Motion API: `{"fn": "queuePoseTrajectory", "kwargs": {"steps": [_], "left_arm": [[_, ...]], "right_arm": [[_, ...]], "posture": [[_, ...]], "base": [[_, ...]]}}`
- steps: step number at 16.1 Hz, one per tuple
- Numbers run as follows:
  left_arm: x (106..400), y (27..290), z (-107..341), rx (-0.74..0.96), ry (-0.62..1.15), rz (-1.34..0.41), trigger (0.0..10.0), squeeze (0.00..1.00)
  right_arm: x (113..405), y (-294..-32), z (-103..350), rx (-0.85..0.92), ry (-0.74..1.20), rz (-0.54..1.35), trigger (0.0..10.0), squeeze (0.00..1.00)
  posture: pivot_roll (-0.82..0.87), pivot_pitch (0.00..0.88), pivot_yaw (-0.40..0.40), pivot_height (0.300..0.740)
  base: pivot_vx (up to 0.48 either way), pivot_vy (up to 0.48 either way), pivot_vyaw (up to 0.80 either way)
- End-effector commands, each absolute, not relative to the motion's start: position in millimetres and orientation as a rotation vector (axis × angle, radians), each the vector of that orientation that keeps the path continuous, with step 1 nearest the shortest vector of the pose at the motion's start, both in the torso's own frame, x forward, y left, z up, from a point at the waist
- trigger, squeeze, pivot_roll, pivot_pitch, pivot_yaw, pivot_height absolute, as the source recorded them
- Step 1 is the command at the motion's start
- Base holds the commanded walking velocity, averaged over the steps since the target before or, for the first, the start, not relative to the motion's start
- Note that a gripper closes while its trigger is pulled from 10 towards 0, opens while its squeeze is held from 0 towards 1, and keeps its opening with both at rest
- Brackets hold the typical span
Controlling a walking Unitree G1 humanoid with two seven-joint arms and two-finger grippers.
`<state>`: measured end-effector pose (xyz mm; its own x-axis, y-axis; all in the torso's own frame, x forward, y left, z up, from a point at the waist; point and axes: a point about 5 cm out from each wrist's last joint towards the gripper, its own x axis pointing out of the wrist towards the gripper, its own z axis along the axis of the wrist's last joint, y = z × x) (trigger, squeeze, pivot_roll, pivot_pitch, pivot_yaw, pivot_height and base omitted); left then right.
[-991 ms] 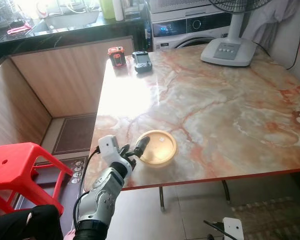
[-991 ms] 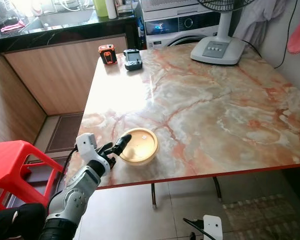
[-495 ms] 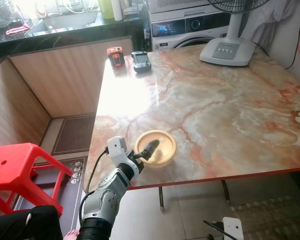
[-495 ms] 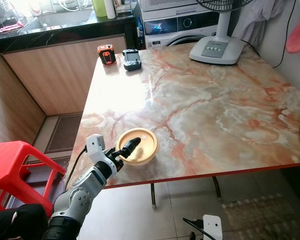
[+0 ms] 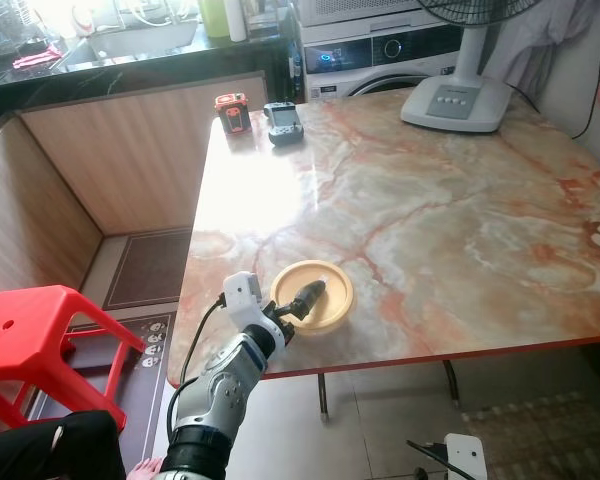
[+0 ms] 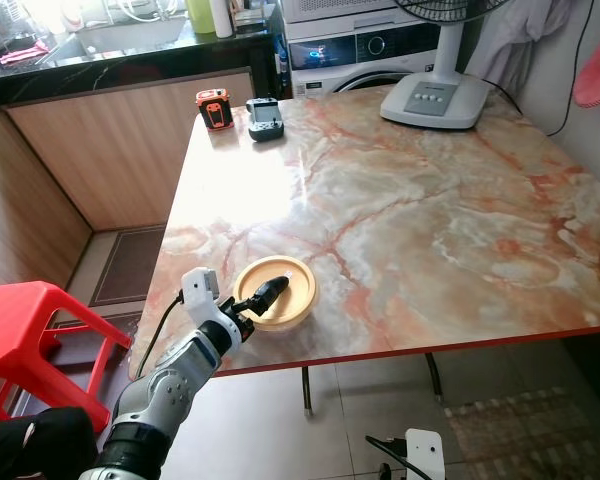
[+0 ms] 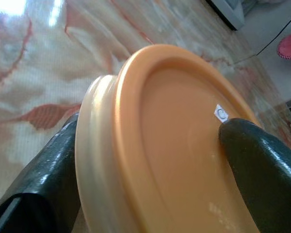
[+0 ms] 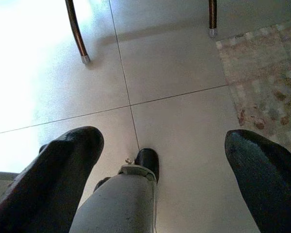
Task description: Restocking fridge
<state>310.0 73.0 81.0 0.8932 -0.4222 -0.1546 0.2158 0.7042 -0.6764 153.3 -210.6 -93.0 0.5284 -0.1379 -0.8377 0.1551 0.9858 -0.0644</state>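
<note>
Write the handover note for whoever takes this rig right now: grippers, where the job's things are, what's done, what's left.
Left gripper: open around the orange lidded container, one finger on the lid, the other at its side wall; not closed yet.
Right gripper: open, hanging idle over the floor tiles.
Container sits near the front left edge of the marble table.
Done: reach to the container.
Left: close, lift, carry it to the fridge.
</note>
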Motion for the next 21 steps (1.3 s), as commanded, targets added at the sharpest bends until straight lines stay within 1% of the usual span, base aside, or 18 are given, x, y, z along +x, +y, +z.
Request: {"fn": "queuePoseTrajectory", "kwargs": {"steps": [1, 8, 13, 17, 18, 19, 21], "left_arm": [[312, 71, 80, -0.716, 0.317, -0.342, 0.0, 0.00], [315, 70, 78, -0.721, 0.318, -0.329, 0.0, 0.00], [319, 73, 82, -0.712, 0.267, -0.304, 0.0, 0.00], [319, 73, 82, -0.712, 0.267, -0.304, 0.0, 0.00], [322, 81, 86, -0.719, 0.229, -0.260, 0.0, 0.00], [323, 83, 87, -0.723, 0.219, -0.249, 0.0, 0.00], [325, 91, 100, -0.720, 0.125, -0.238, 0.0, 0.00]], "right_arm": [[153, -207, -94, 0.015, 1.005, -0.158, 10.0, 0.00], [155, -207, -93, 0.000, 1.006, -0.149, 10.0, 0.00], [155, -207, -93, -0.004, 1.005, -0.145, 10.0, 0.00], [155, -207, -93, -0.004, 1.005, -0.145, 10.0, 0.00], [156, -208, -93, -0.007, 1.005, -0.144, 10.0, 0.00], [156, -208, -93, -0.007, 1.005, -0.144, 10.0, 0.00], [156, -209, -93, -0.007, 1.005, -0.145, 10.0, 0.00]], "posture": [[-0.10, 0.000, 0.110, 0.740], [-0.10, 0.000, 0.101, 0.740], [-0.10, 0.000, 0.097, 0.740], [-0.10, 0.000, 0.097, 0.740], [-0.10, 0.000, 0.090, 0.740], [-0.10, 0.000, 0.090, 0.740], [-0.09, 0.000, 0.089, 0.740]], "base": [[0.000, 0.000, 0.00], [0.000, 0.000, 0.00], [0.000, 0.000, 0.00], [0.000, 0.000, 0.00], [0.000, 0.000, 0.00], [0.000, 0.000, 0.00], [0.000, 0.000, 0.00]]}}
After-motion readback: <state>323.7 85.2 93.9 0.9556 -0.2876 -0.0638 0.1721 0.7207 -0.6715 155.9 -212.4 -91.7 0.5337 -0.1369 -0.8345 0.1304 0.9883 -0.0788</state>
